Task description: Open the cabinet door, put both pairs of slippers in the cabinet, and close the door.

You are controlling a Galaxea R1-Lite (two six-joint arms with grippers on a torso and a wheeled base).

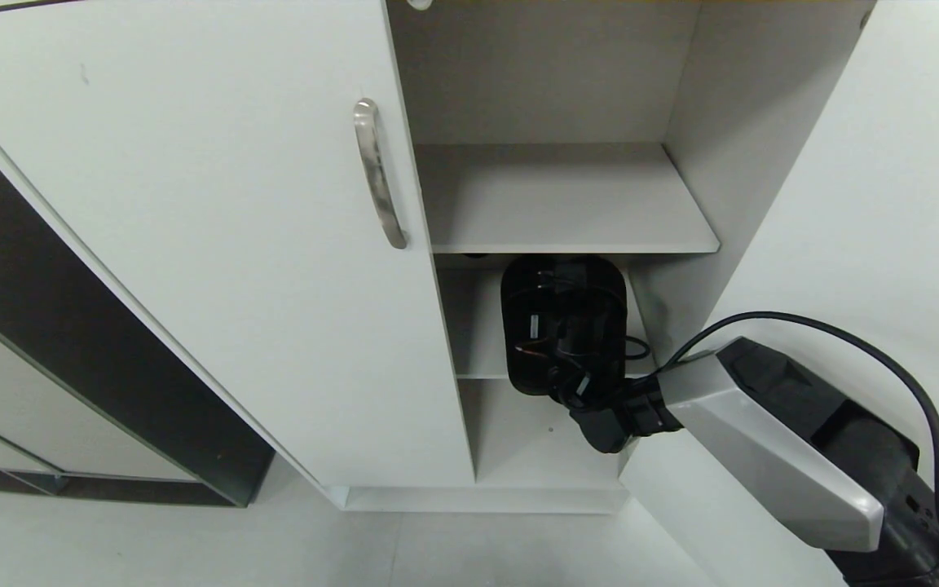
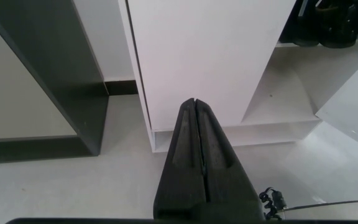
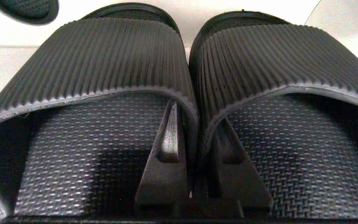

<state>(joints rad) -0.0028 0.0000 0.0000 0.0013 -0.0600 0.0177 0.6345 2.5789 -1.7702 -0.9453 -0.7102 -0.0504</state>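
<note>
The right arm (image 1: 771,440) comes in from the lower right of the head view and stretches up and left into the cabinet (image 1: 543,81), its wrist bent toward the middle compartment. The right claw (image 3: 194,127) is clamped on a pair of black ribbed slippers (image 1: 563,322). One finger sits inside each slipper, and together they pinch the two adjoining side walls. The pair sits at frame centre, just under the wide shelf (image 1: 559,204); whether it rests on the lower board cannot be told. The edge of another slipper (image 3: 23,9) shows at the upper left of the right wrist view.

The left claw (image 2: 194,107) has its fingers pressed together with nothing between them. It hangs over the floor (image 2: 61,186) in front of the cabinet's base.

The open cabinet door (image 1: 885,204) stands at the right of the frame. The closed door (image 1: 192,244) with its metal handle (image 1: 378,173) is at the left.
</note>
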